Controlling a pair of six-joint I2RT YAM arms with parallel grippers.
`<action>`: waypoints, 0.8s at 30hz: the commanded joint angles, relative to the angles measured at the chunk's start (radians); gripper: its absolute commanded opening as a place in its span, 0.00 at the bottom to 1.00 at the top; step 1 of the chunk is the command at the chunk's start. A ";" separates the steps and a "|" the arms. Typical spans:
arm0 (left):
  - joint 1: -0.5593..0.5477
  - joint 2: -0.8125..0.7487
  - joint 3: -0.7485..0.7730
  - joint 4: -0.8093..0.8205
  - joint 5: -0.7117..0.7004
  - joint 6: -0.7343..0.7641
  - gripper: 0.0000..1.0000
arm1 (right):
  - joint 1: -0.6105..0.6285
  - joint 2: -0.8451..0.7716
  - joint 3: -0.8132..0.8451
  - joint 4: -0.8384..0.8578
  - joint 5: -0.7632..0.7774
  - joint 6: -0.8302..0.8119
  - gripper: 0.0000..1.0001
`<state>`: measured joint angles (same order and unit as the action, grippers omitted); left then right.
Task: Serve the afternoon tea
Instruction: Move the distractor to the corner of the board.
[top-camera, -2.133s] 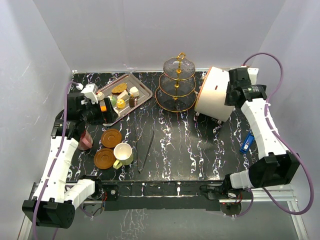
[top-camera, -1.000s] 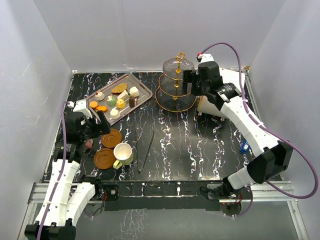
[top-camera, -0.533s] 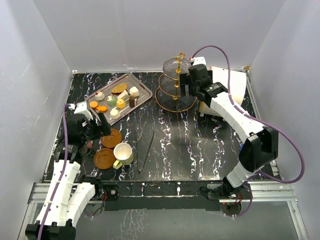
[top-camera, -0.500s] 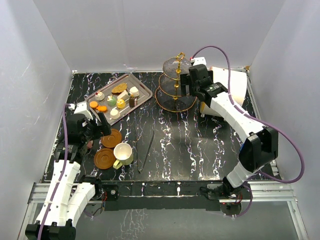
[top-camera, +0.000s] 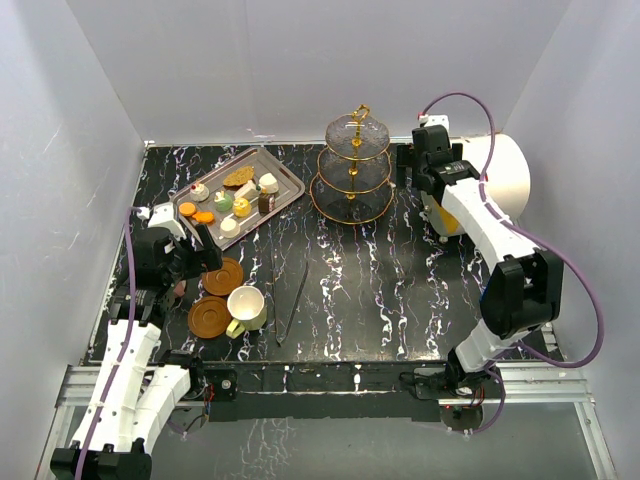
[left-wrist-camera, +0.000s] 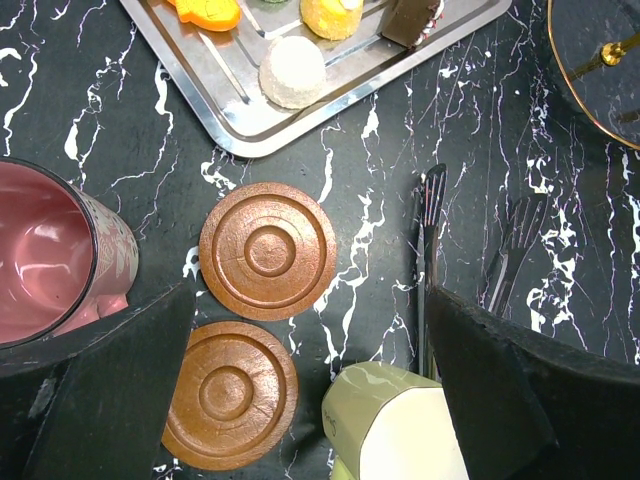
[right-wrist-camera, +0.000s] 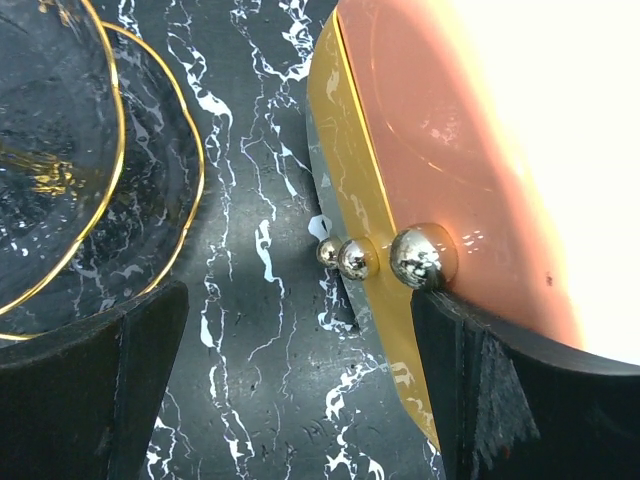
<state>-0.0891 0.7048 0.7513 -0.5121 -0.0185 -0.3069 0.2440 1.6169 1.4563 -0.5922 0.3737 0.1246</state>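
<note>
I judge the serving has not begun. All the small cakes (top-camera: 241, 207) lie on the steel tray (left-wrist-camera: 215, 90), ahead of my left pincer (left-wrist-camera: 310, 400). The three-tier glass stand (top-camera: 352, 175) shows nothing on any tier. The two brown saucers (left-wrist-camera: 267, 250) are bare, one between the spread fingers and one by the left finger. The maroon cup (left-wrist-camera: 45, 255) stands just outside the left finger and the cream cup (left-wrist-camera: 400, 430) sits close inside the right finger; neither is on a saucer. Metal tongs (left-wrist-camera: 428, 260) lie ahead of the right finger. Still to do: cakes onto the stand, cups onto saucers.

Both pincers are spread wide and carry nothing. My right pincer (right-wrist-camera: 300, 390) hangs over bare black marble table (top-camera: 380, 290). The stand's lowest tier is beyond its left finger, and the silver ball feet (right-wrist-camera: 422, 256) of the white cylinder with orange end (top-camera: 495, 175) are just ahead of its right finger.

Against two seconds ago, the left pincer has come off the tray and back over the saucers; it has not shifted in the last second. The right arm was at the cylinder, swung across to the stand, and has now drawn back into the gap between them. The cylinder now lies farther toward the right wall, its orange end facing the stand.
</note>
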 joint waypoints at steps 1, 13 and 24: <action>-0.008 -0.013 -0.013 0.014 0.000 0.000 0.99 | -0.018 0.043 0.016 0.055 0.043 -0.014 0.94; -0.009 -0.007 -0.014 0.014 -0.003 -0.002 0.99 | -0.077 0.244 0.184 0.091 0.030 -0.039 0.94; -0.009 -0.002 -0.020 0.024 0.000 0.001 0.99 | -0.101 0.172 0.177 0.070 -0.158 0.002 0.96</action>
<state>-0.0940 0.7052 0.7456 -0.5026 -0.0189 -0.3073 0.1497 1.8706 1.5963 -0.5564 0.3225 0.1093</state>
